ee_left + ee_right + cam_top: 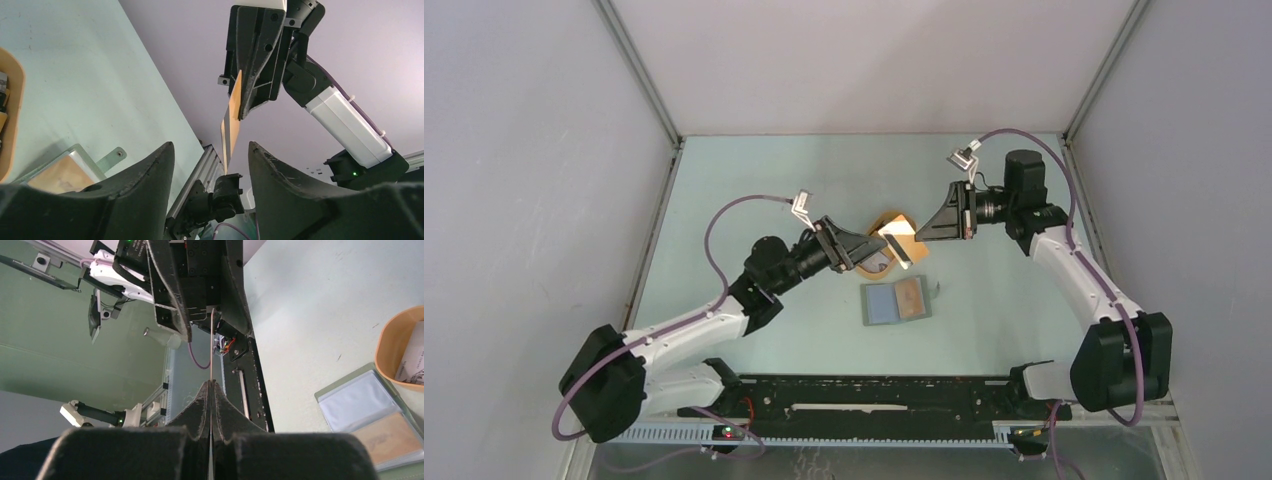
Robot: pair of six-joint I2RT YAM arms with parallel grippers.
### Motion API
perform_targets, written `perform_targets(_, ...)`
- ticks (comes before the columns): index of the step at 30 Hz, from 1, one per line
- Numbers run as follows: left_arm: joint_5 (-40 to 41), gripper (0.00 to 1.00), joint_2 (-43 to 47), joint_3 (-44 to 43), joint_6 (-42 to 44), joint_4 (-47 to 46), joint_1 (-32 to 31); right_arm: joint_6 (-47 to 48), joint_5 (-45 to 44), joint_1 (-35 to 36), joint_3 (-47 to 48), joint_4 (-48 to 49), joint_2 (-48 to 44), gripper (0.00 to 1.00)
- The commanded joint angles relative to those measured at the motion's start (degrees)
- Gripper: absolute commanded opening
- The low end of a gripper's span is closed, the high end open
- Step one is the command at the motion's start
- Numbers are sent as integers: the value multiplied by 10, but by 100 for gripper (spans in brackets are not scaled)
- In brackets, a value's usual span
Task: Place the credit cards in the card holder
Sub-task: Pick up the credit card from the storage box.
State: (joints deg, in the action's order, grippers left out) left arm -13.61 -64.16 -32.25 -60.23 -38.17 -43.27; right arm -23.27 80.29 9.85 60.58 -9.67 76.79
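Observation:
A tan credit card with a dark stripe point(901, 244) hangs in the air between the two arms, above the orange tray. My right gripper point(921, 232) is shut on one end of it; in the right wrist view the card point(212, 347) shows edge-on, running out from the closed tips point(211, 383). My left gripper point(210, 146) stands open, one finger on each side of the card's point(231, 120) free end, with a gap on both sides. The card holder point(882, 305) lies open flat on the table below, with a tan card point(911, 296) in its right pocket.
The orange oval tray point(886, 220) sits just behind the card holder and holds whitish items point(414, 357). The holder's snap tab point(113, 157) points to the right. A black rail point(874, 392) runs along the near table edge. Grey walls close in three sides.

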Motion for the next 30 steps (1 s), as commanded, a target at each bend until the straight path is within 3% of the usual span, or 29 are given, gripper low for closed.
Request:
perform_targets(1,5,59,-9,-29,-6,-44,-11,-22,11,0,-16,37,-32,0)
perform_targets(22,-16,49,-31,-52,3,-67,-17,-14,9,25,-28,38,-24,0)
perform_targets(26,-27,19,-37,-52,2,-79,-17,-6,6,29,-29,31,-19,0)
perform_targets(27,-30,7,-39,-51,4,-79,-17,-4,6,29,-28,30,-18,0)
perform_targets(28,-34,1,-40,-51,8,-80,-17,-2,5,29,-28,29,-17,0)
perform_targets(30,-39,0,-39,-45,14,-79,-17,10,3,29,-29,20,-18,2)
